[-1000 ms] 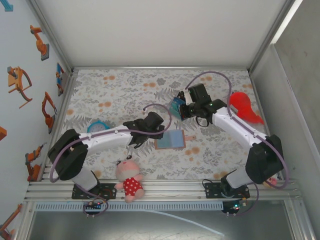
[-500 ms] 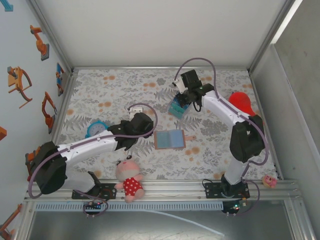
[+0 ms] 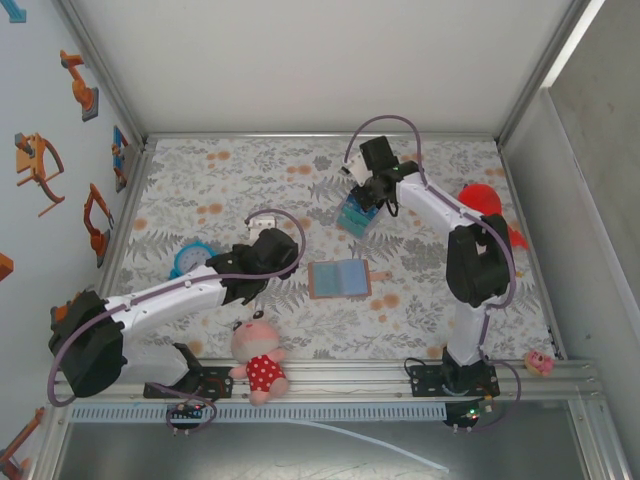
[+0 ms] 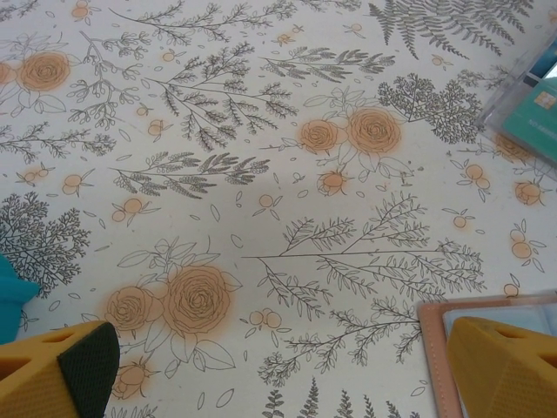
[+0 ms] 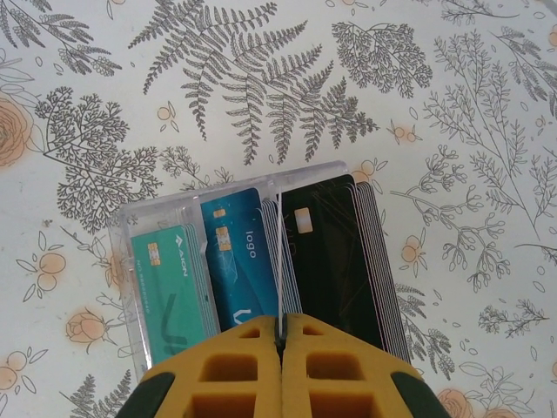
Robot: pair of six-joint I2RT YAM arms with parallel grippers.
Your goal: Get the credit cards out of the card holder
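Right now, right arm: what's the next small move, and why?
Probably open the right fingers and let the card drop. They are shut on one card held edge-on, lined up between the blue stack and the black stack in the clear tray, so it looks ready to release.

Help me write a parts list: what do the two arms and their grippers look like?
The left arm and right arm share one look: white links, black joints, and a mauve cable looping alongside. The left gripper and right gripper have yellow fingers with moulded pockets and dark green patches.
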